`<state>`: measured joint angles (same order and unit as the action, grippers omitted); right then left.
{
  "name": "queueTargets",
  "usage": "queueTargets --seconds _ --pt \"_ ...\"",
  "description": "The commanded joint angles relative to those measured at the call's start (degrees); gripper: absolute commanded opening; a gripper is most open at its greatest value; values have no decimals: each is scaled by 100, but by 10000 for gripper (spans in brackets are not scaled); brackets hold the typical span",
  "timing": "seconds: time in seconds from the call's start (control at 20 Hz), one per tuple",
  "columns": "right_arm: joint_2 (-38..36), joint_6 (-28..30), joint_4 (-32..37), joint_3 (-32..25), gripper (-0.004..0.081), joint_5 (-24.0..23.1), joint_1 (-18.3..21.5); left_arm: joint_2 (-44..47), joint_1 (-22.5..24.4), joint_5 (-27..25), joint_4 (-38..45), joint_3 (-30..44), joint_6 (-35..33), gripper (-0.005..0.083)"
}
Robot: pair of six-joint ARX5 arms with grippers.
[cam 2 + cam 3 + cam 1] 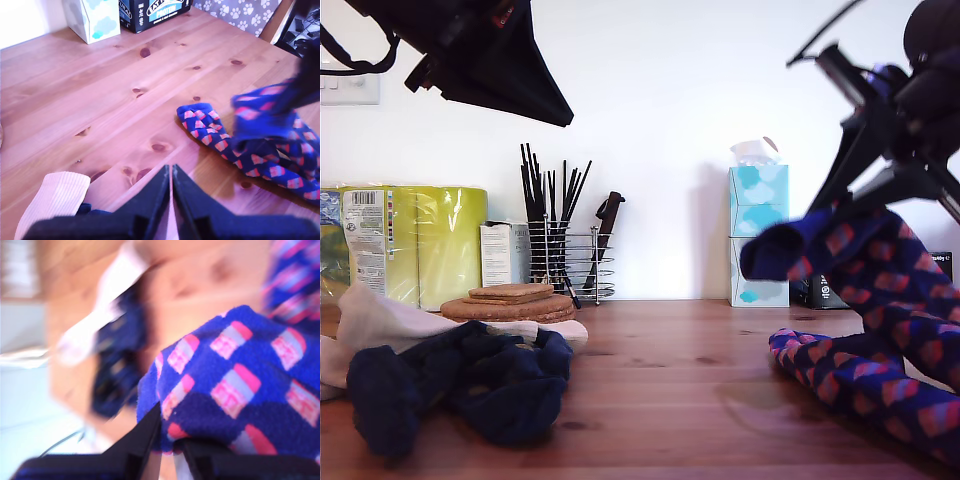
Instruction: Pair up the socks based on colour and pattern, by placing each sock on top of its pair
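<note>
- My first gripper (171, 172) hangs high over the table (670, 380), at the upper left of the exterior view, its jaws pressed together with nothing between them.
- My second gripper (170, 440) is at the upper right of the exterior view and pinches a checked sock (865, 255), blue with red-pink diamonds.
- That held sock is up off the table; its free end droops toward the exterior view's left, and its lower part drapes down over the other checked sock.
- The second checked sock (860, 385) lies flat on the table at the exterior view's right, right under the held one; in the first wrist view its end (205, 122) points toward the table's middle.
- Two navy socks (460, 385) lie bunched together at the exterior view's lower left; I cannot make out their spots here.
- A pale sock (380, 320) lies just behind and partly under the navy heap; its ribbed cuff (55, 197) shows in the first wrist view. I cannot tell whether it is one pale sock or two.
- Cork coasters (510, 300) are stacked behind the pale sock, touching or nearly touching it.
- Behind them along the wall stand yellow-wrapped rolls (415, 240), a wire rack (570, 260) of dark utensils, and a tissue box (758, 235).
- The second wrist view is blurred; only the checked knit at the jaws and a smear of navy and pale fabric beyond can be read.
</note>
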<state>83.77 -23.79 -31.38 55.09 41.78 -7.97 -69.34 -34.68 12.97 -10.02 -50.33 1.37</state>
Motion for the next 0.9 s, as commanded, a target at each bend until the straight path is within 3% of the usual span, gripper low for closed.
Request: queueTargets --seconds 0.0,0.1,0.2,0.45,0.65,0.85 --pt "-87 -57 280 15 131 -168 -24 57 7 2 -31 72 20 -22" --pt "-90 -282 634 15 297 -179 -26 57 7 2 -120 72 20 -22" --pt "-90 -459 848 15 391 -199 -26 57 7 2 -199 72 20 -22" --pt "-153 -501 1200 17 395 -535 -26 57 4 4 -369 72 33 -22" --pt "-157 -1255 1799 24 393 -481 -26 57 4 4 -503 72 33 -22" --pt "-437 -789 1486 66 363 -446 -26 57 4 4 -579 72 17 -22"
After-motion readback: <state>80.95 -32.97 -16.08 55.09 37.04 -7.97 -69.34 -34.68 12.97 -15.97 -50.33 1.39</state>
